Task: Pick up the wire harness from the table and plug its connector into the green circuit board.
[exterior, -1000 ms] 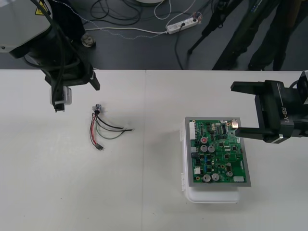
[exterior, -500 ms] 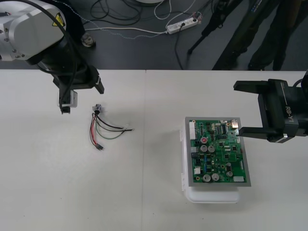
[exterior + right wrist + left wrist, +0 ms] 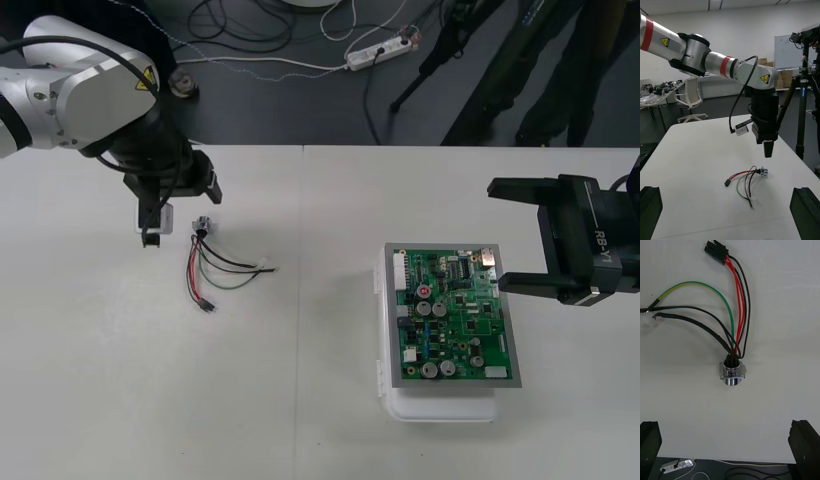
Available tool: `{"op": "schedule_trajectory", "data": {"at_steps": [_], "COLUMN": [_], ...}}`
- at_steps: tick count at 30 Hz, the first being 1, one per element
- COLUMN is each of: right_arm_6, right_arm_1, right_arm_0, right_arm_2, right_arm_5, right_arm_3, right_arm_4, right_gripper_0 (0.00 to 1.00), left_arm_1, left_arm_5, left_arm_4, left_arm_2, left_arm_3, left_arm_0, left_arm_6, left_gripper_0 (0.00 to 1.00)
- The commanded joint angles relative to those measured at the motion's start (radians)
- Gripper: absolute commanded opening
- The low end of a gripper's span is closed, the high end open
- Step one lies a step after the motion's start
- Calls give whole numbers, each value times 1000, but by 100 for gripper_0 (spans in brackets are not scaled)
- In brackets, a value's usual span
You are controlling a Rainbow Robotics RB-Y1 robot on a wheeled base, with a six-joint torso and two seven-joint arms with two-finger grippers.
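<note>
Front view: the wire harness (image 3: 215, 265) lies loose on the table's (image 3: 300, 400) left half, not plugged in. The left gripper (image 3: 185, 195) hovers over its metal socket (image 3: 732, 372), fingers spread wide, apparently lining up a grasp. The right gripper (image 3: 525, 235), also open, waits beside the green circuit board (image 3: 455, 315).

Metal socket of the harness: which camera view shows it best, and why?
The left wrist view: the socket lies close to the camera, flange and wires plain. The front view gives a small grey dot at the wires' far end; the right wrist view, a small glint.
</note>
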Motion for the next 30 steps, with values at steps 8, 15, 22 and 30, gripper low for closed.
{"op": "schedule_trajectory", "data": {"at_steps": [8,15,22,30], "right_arm_6": [59,78,107,142], "right_arm_1": [-36,-36,-36,-34], "right_arm_0": [47,52,52,52], "right_arm_2": [16,14,14,14], "right_arm_5": [1,1,1,1], "right_arm_3": [-38,-68,-68,-65], "right_arm_4": [-28,-40,-43,-48], "right_gripper_0": [100,100,100,100], "left_arm_1": [-126,-170,-189,-218], "left_arm_5": [77,110,163,217], "left_arm_4": [-44,-55,-61,-79], "left_arm_2": [-10,-10,-9,-10], "left_arm_3": [157,228,268,331], "left_arm_0": [-55,-41,-12,9], "left_arm_6": [-81,-82,-78,-84], "left_gripper_0": [100,100,100,100]}}
